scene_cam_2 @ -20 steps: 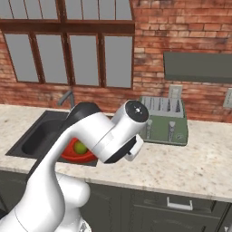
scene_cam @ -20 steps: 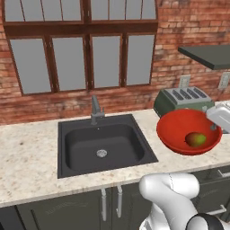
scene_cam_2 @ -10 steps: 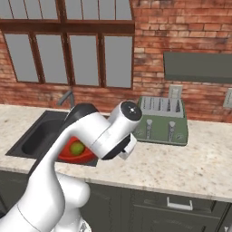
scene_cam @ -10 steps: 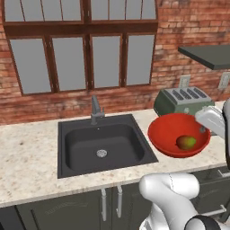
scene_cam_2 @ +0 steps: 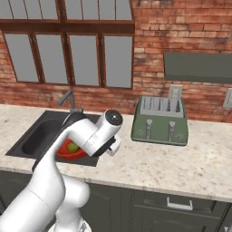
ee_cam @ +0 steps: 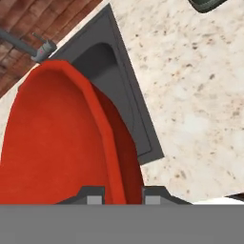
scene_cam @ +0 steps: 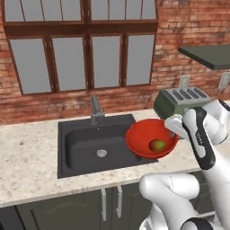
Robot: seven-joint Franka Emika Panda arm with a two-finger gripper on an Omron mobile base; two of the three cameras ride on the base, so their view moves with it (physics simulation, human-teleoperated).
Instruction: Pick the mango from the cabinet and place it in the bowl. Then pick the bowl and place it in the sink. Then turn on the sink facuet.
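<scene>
My end effector [ee_cam: 123, 194] clamped on red bowl [scene_cam: 150, 138] rim, mango [scene_cam: 157, 145] inside, over sink [scene_cam: 96, 146] right edge. Next: lower into basin, release.

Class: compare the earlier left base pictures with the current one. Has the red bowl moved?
Yes. The bowl, gripped at its rim, has shifted left from in front of the toaster to overhang the sink.
</scene>
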